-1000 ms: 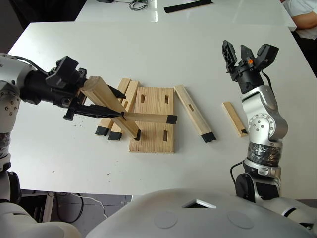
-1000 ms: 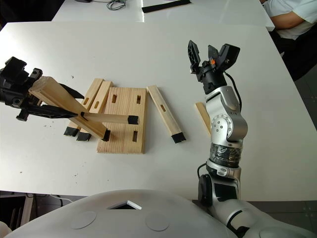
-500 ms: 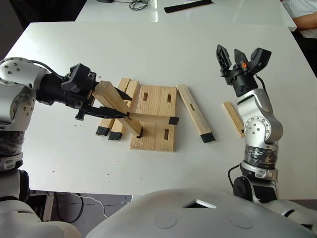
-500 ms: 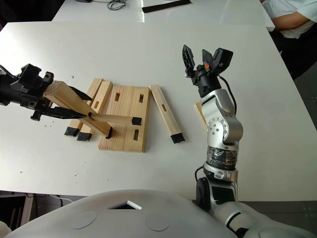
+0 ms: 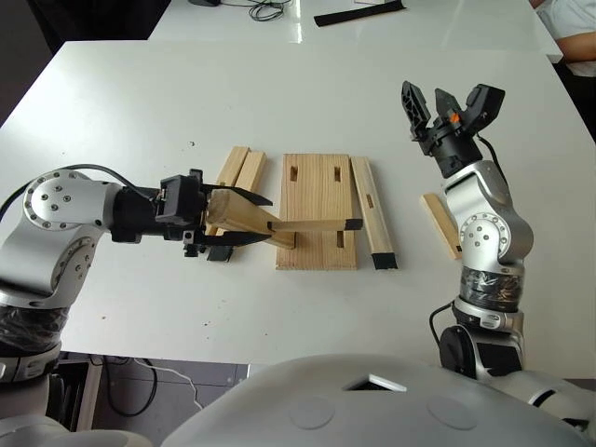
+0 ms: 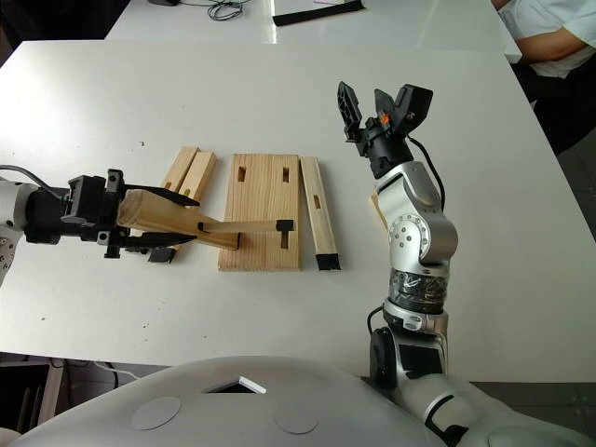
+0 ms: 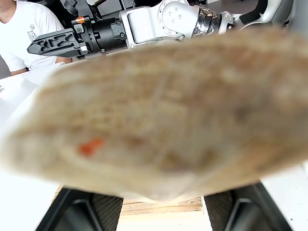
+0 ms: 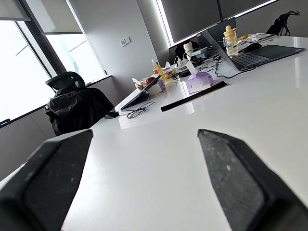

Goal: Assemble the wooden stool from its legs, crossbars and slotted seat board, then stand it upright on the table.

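My left gripper (image 5: 253, 220) is shut on a wooden leg (image 5: 244, 217) with a thin crossbar (image 5: 317, 224) stuck in its side. The crossbar reaches out over the slotted seat board (image 5: 316, 197), which lies flat on the white table (image 5: 140, 102). In the left wrist view the leg's end (image 7: 159, 115) sits right in front of the camera. Two more legs (image 5: 238, 169) lie side by side left of the board, and another leg (image 5: 370, 208) lies along its right edge. A short crossbar (image 5: 439, 223) lies by my right arm. My right gripper (image 5: 448, 96) is raised above the table, open and empty, its fingers (image 8: 45, 183) spread.
A black strip (image 5: 358, 12) and cables (image 5: 265, 9) lie on the far table. A person's sleeve (image 6: 540, 28) shows at the far right corner. Open white tabletop stretches behind and in front of the parts.
My left arm has moved right and lowered, the leg still slanting down while the crossbar points across the board. The head view has barely shifted. The right gripper stays raised and open.
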